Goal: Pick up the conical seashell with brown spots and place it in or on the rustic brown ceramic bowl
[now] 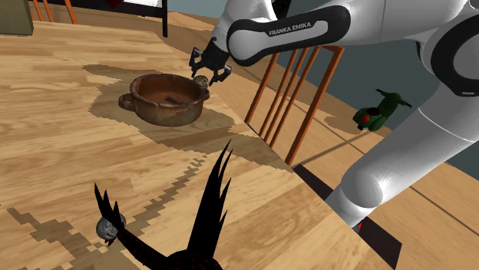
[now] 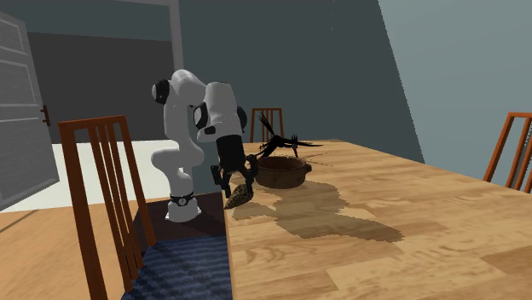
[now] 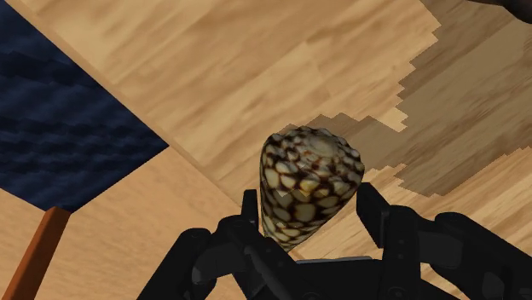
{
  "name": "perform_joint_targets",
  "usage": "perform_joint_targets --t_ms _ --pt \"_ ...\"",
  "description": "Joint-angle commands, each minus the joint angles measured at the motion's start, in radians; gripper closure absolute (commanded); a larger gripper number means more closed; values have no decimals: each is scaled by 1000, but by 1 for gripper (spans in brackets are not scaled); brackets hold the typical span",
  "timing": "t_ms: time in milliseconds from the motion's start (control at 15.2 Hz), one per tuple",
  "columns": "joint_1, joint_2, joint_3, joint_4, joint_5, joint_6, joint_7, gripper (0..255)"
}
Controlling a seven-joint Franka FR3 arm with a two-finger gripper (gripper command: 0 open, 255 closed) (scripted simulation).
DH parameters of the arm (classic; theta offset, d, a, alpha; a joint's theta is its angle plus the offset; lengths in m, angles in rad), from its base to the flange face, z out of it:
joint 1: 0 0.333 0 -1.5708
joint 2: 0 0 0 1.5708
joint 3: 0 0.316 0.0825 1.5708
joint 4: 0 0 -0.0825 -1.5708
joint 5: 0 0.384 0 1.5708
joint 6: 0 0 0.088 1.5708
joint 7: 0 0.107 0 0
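The jaws are clamped on the brown-spotted cone shell, holding it above the wooden bench. In the shoulder view's upper middle, it hangs just right of the brown two-handled bowl.

Rounded glossy white Franka arm looking pretty slick
Dark grey bands are ringing its joints, one carrying white "FRANKA EMIKA" lettering, and an angular all-black two-finger gripper is capping it.
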Motion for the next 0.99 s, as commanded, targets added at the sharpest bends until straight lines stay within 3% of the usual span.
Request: perform_joint_targets --t_ms 0,528,924 --pt "-1 1 -1 -2 0 -2 0 255" --pt "-1 1 -1 -2 0 -2 0 255" --pt "1 -21 -6 58 18 -82 -16 255"
